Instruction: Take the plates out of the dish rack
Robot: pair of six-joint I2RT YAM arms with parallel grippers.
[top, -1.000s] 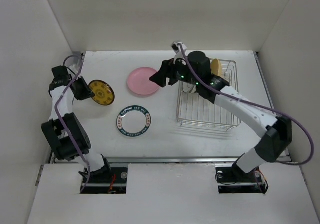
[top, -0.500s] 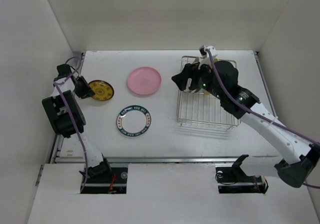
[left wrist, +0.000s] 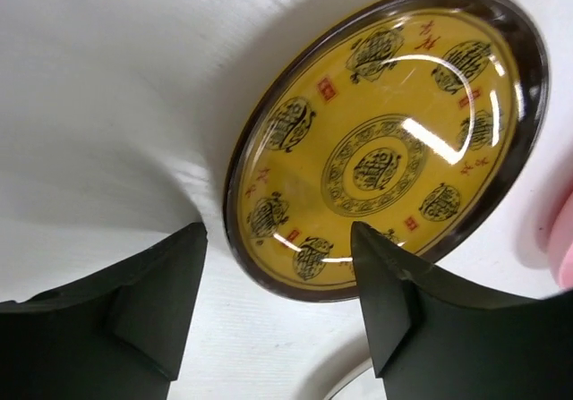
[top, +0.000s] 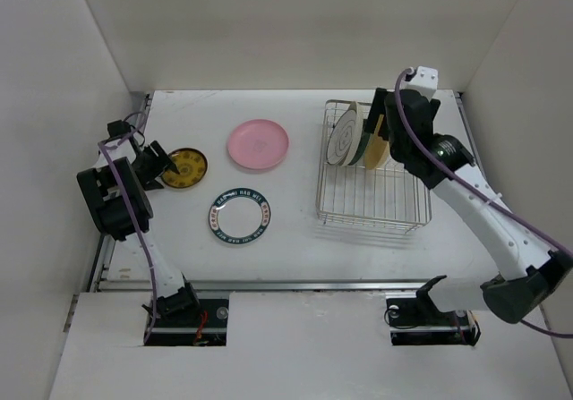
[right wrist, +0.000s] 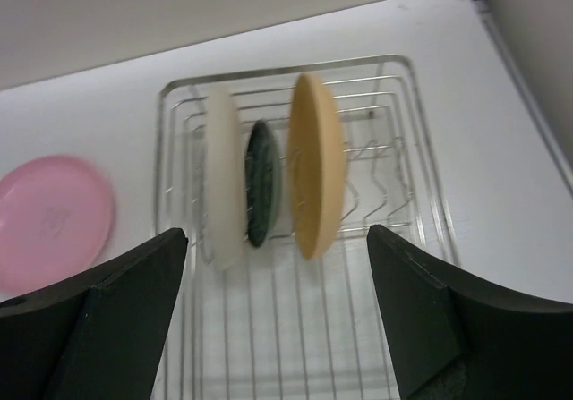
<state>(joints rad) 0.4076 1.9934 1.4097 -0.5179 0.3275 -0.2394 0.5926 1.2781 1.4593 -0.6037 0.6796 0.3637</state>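
The silver dish rack (top: 376, 196) stands at the right. Three plates stand upright at its far end: a cream one with a line pattern (right wrist: 224, 181), a small dark teal one (right wrist: 262, 181) and a yellow-tan one (right wrist: 315, 167). My right gripper (right wrist: 277, 232) hovers open above and in front of them, touching none. On the table lie a pink plate (top: 258, 143), a white plate with a dark lettered rim (top: 241, 216) and a small yellow plate (top: 183, 167). My left gripper (left wrist: 279, 230) is open, with the yellow plate's near rim between its fingers.
White walls close in the table on the left, right and back. The left arm's base link (top: 112, 203) stands close to the left wall. The rack's near half holds only bare wire.
The left gripper set the small yellow plate flat on the table and opened. The right arm swung from beside the pink plate back over the rack, its jaws widening.
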